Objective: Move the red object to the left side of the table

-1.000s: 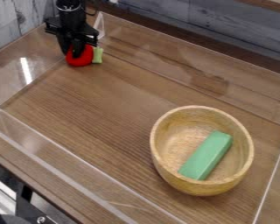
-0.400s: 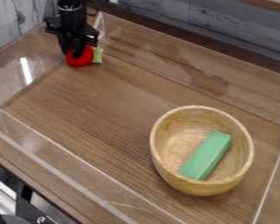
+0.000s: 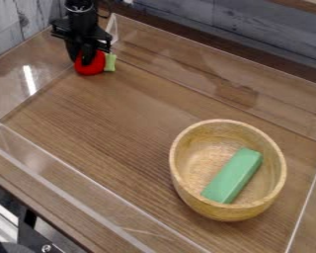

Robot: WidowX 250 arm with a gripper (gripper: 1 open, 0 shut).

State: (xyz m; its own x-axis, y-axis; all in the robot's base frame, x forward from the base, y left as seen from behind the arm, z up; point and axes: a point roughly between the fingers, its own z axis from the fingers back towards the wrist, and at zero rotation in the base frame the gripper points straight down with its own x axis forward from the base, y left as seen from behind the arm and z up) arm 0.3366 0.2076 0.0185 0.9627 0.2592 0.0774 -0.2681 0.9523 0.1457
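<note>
The red object (image 3: 88, 68) is a small bright red ball with a light green piece (image 3: 110, 62) on its right side. It rests on the table (image 3: 121, 128) in the far left corner, close to the acrylic wall. My black gripper (image 3: 84, 57) comes straight down onto it from above. Its fingers (image 3: 74, 51) are closed around the ball's upper part, so the top of the ball is hidden.
A wooden bowl (image 3: 271, 194) sits at the near right with a green rectangular block (image 3: 235, 175) lying inside. Low clear acrylic walls (image 3: 29, 74) edge the tabletop on all sides.
</note>
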